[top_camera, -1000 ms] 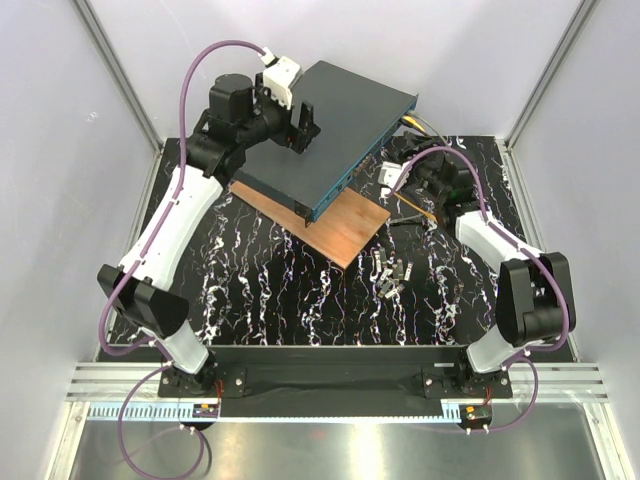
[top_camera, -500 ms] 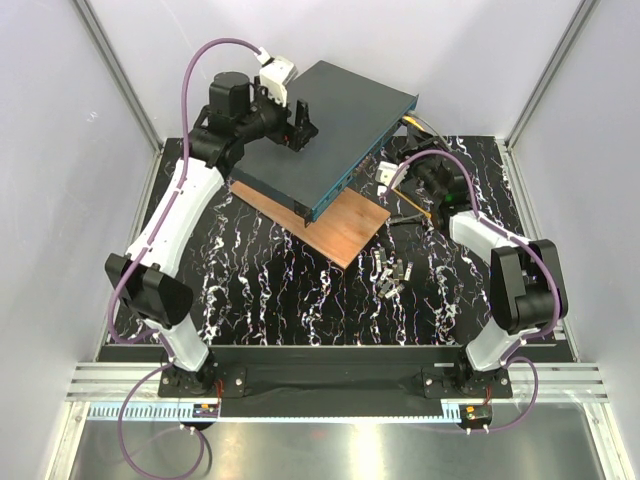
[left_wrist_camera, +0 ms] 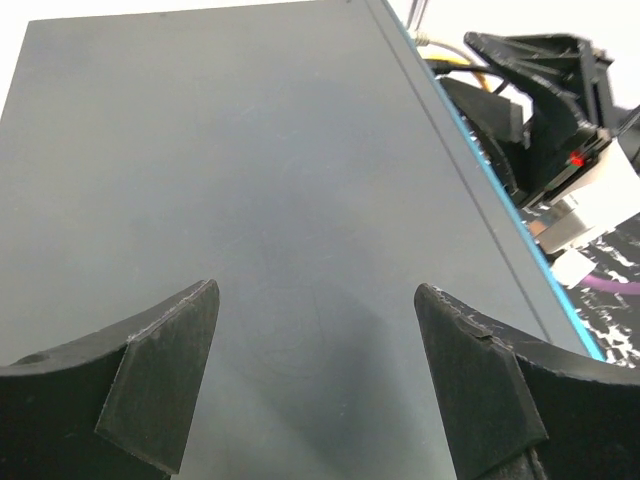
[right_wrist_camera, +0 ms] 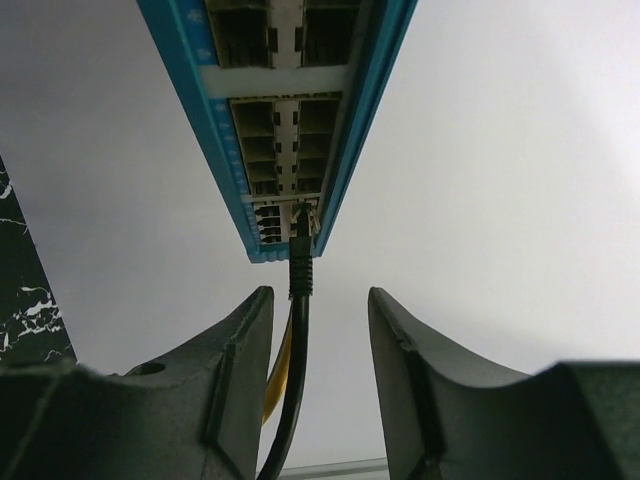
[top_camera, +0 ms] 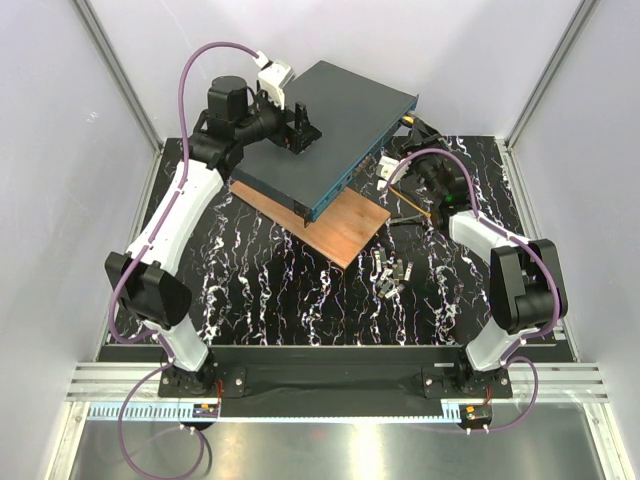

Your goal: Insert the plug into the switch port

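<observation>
Right at the far end of the switch [top_camera: 325,130], beside the last sockets on its teal front face, the plug [left_wrist_camera: 452,66] is showing up as a yellowish bit in the left wrist view. At least I think that's it. It's tiny and half hidden behind the right arm's black parts, so I'm not calling whether it's sitting in a socket or just next to the face. From the right wrist view I'm only getting a sliver of its orange cable [right_wrist_camera: 283,350], running just behind a thicker black cable [right_wrist_camera: 300,270]. That black one is reaching into the end socket of the row. The next switch port [right_wrist_camera: 272,118] along the face is looking open.

The right gripper [right_wrist_camera: 320,295] is pointing straight at that end of the switch with its fingers standing apart. Both cables are passing through the gap and neither finger is squeezing them.

The left gripper [left_wrist_camera: 315,295] is hanging over the switch's dark grey top, claws spread wide, with only the lid showing between them.

The switch itself is raised well above a wooden board [top_camera: 350,225] that's sticking out from under its near corner, on the marbled black table [top_camera: 260,290]. A few small grey modules [top_camera: 390,272] are lying on the table in front of the switch, well apart from it.
</observation>
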Available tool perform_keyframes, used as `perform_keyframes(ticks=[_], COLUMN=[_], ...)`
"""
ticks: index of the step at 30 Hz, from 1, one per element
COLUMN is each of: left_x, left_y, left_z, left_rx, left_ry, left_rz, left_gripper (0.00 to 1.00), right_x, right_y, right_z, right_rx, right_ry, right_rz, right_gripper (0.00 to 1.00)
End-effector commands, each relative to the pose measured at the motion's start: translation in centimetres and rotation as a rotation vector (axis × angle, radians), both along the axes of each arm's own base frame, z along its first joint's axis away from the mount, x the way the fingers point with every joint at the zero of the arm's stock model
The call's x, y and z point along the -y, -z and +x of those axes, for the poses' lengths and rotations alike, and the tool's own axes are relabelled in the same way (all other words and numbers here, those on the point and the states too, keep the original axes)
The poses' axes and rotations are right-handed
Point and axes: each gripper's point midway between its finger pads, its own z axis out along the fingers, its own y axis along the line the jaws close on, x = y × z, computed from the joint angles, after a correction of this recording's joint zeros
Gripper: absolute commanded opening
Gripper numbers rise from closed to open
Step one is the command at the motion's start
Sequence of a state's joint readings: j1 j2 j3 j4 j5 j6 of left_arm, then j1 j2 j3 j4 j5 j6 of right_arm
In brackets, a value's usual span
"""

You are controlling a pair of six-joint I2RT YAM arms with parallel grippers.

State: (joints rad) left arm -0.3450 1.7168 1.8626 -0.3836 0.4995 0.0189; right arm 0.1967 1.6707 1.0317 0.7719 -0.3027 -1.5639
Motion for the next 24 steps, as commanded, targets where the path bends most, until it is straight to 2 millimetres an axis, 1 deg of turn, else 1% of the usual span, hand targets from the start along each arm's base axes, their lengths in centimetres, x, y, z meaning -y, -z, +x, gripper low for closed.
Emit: perform_keyframes(ticks=[1,4,7,9,11,14,15,16,19,24], left_x=[0.4,0.5,0.6,0.5,0.3,0.4,0.3,0.3,0.3,0.4], left_y=[-3.4,-3.3,-3.3,-3.2,-3.1,-2.3,-2.3,-2.2,-2.1,-1.7], left_z=[-0.1,0.3,0.5,0.5,0.5,0.3,0.1,0.1,0.0,0.2], left_rx=[0.063,0.047,0.03,0.028,0.028,0.005,0.001,-0.002,-0.003,-0.026], left_ry=[0.016,0.003,-0.002,-0.006,-0.019,-0.015,-0.014,-0.015,-0.017,-0.021], left_rz=[-0.081,-0.092,-0.107,-0.101,-0.095,-0.094,-0.098,-0.101,-0.103,-0.116], left_gripper=[0.86,0.86,0.86,0.86,0.86,0.86,0.86,0.86,0.86,0.87], right_x=[-0.1,0.1,-0.2,-0.4,-0.5,-0.7,-0.7,-0.8,-1.0,-1.3], right_y=[-1.6,-1.6,-0.8,0.1,0.2,-0.1,-0.1,-0.1,-0.5,-1.4], right_z=[-0.3,0.0,0.1,0.5,0.7,1.0,1.1,1.1,1.0,0.8], right_rx=[0.06,0.06,0.051,0.038,0.039,0.044,0.042,0.042,0.048,0.054], right_ry=[0.015,0.025,0.011,0.009,0.008,0.004,0.004,0.003,-0.001,-0.012], right_rz=[0.01,0.027,0.017,0.013,0.015,0.018,0.017,0.017,0.023,0.033], right_gripper=[0.49,0.47,0.45,0.43,0.42,0.38,0.38,0.34,0.32,0.33])
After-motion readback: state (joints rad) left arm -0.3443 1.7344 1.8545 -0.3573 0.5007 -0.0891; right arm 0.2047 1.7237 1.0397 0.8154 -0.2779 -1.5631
